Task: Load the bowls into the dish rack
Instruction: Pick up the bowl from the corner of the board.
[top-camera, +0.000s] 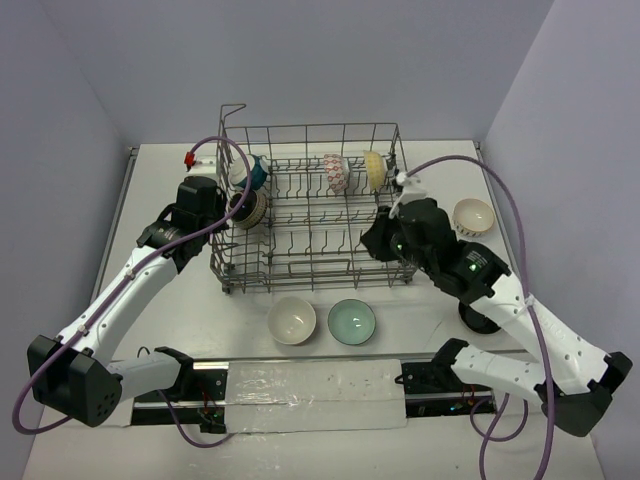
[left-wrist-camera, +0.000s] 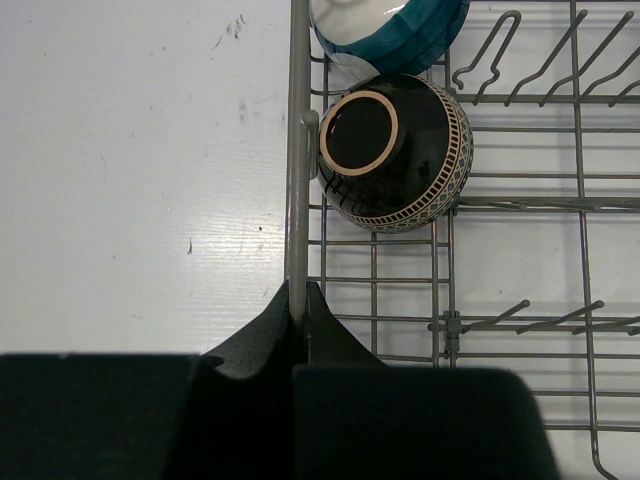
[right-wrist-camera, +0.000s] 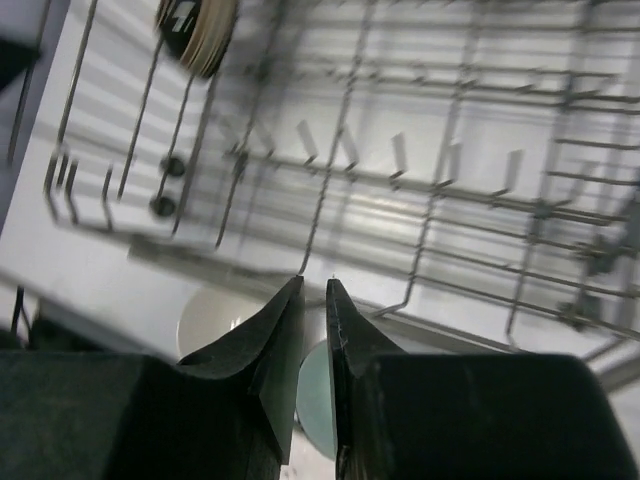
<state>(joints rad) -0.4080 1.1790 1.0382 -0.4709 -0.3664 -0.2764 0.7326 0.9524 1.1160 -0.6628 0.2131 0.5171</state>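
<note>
The grey wire dish rack (top-camera: 310, 265) stands mid-table. Inside at its left lie a black patterned bowl (top-camera: 246, 208) and a blue and white bowl (top-camera: 256, 172); at the back stand a red-patterned bowl (top-camera: 335, 173) and a cream bowl (top-camera: 375, 170). My left gripper (top-camera: 228, 216) is shut on the rack's left top rail (left-wrist-camera: 297, 150), just short of the black bowl (left-wrist-camera: 420, 160). My right gripper (top-camera: 374, 238) hovers over the rack's front right part, its jaws nearly together and empty (right-wrist-camera: 315, 285). A white bowl (top-camera: 292, 320) and a pale green bowl (top-camera: 352, 320) sit on the table before the rack.
A tan-rimmed bowl (top-camera: 474, 215) sits on the table right of the rack, behind my right arm. A dark round thing (top-camera: 480, 318) lies under the right forearm. Upright tines (right-wrist-camera: 450, 190) fill the rack floor. Grey walls close in the table on three sides.
</note>
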